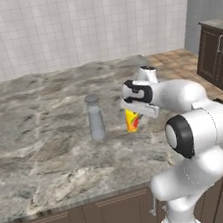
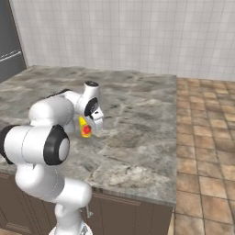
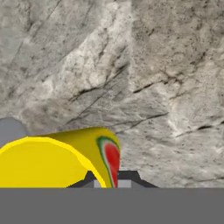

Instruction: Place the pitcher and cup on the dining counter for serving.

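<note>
Dining counter (image 1: 45, 159) already carries the pitcher (image 1: 94, 117), upright. Gripper (image 3: 111, 178) is clamped on the cup (image 1: 131, 121) wall, just beside the pitcher (clearance looks tight). Risk: letting go while the cup is tilted tips it; sideways drift knocks the pitcher.
</note>
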{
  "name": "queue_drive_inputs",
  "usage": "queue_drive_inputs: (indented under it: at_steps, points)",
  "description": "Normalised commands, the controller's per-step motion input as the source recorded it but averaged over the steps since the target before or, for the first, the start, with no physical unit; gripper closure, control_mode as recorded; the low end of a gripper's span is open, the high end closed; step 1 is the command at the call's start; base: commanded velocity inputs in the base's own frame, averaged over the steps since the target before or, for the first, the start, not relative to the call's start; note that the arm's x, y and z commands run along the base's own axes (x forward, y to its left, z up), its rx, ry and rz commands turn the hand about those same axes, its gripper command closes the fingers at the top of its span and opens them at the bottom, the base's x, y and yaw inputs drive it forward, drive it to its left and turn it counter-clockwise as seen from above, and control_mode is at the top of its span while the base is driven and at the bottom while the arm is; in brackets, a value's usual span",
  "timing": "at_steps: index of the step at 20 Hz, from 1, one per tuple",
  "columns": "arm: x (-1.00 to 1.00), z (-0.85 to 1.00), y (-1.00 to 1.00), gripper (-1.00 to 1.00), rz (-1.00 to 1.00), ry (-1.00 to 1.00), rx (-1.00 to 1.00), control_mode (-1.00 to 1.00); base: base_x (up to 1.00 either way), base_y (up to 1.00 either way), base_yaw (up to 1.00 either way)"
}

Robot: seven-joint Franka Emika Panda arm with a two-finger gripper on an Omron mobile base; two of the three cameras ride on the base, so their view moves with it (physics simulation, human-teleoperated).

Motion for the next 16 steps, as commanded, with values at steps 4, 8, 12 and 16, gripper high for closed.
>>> queue_drive_inputs:
  at_steps: [4,8,12,16]
  points:
    - [0.29,-0.57,0.0,1.0,-0.04,0.07,0.0,-1.0,0.0,0.0,0.0]
    - [0.19,-0.6,0.0,1.0,-0.02,0.03,0.0,-1.0,0.0,0.0,0.0]
    - [0.05,-0.49,0.0,1.0,0.0,0.0,0.0,-1.0,0.0,0.0,0.0]
    - [-0.01,-0.25,0.0,1.0,0.0,-0.09,0.0,-1.0,0.0,0.0,0.0]
